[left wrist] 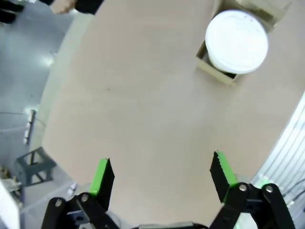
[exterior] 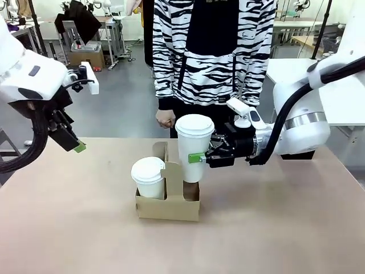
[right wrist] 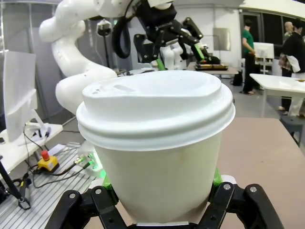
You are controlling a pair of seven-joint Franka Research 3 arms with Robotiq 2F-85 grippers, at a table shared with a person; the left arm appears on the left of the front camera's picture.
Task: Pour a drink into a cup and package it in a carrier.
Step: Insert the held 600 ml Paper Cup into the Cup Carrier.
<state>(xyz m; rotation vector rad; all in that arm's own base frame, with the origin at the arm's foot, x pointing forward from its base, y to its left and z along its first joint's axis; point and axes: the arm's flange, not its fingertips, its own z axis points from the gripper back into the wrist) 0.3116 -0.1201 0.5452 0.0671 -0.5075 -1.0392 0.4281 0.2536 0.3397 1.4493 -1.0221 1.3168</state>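
Front view: right gripper [exterior: 197,157] clamps lidded cup [exterior: 194,149] above carrier [exterior: 169,205] right hole.
Second lidded cup [exterior: 148,177] sits in left hole; left gripper [exterior: 79,147] spread wide, empty, above table [exterior: 274,228]. Left wrist view: fingers [left wrist: 103,176] apart, carrier [left wrist: 217,72] corner ahead. Right wrist view: pads [right wrist: 217,177] squeeze cup [right wrist: 157,143].

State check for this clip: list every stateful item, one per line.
Held cup: lidded, upright, base just above the carrier's right hole.
Second cup: lidded, seated in the left hole.
Carrier: upright on the table.
Right pincer: shut on the held cup.
Left pincer: open, holding nothing, above the table.
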